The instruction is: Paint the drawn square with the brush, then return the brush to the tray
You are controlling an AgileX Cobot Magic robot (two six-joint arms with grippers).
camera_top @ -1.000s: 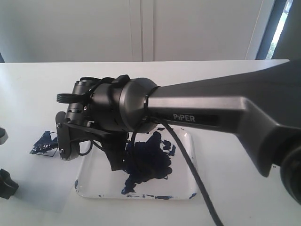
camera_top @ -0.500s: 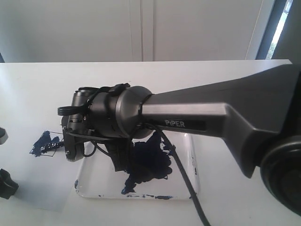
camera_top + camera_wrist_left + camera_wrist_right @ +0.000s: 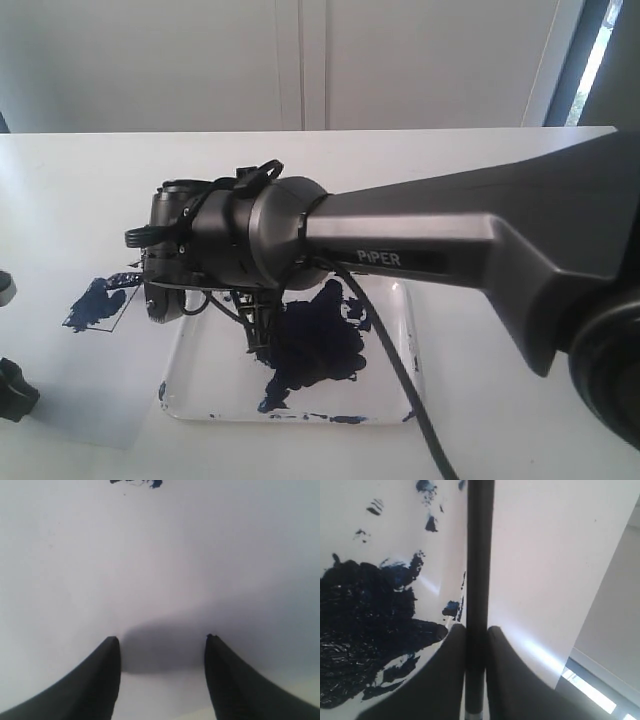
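The right tool (image 3: 476, 630) was clamped tight on the brush (image 3: 479, 555) and hung over the tray's (image 3: 205, 370) left half, beside the navy blot (image 3: 320, 345). The square (image 3: 100, 302), daubed navy, lay on the tabletop (image 3: 480, 180) just left of the tray. The left tool (image 3: 162, 640) stood wide apart over a white surface.

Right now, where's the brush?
Right wrist view: the brush is clamped in the right gripper, running along the rim of the tray, beside the paint blot.
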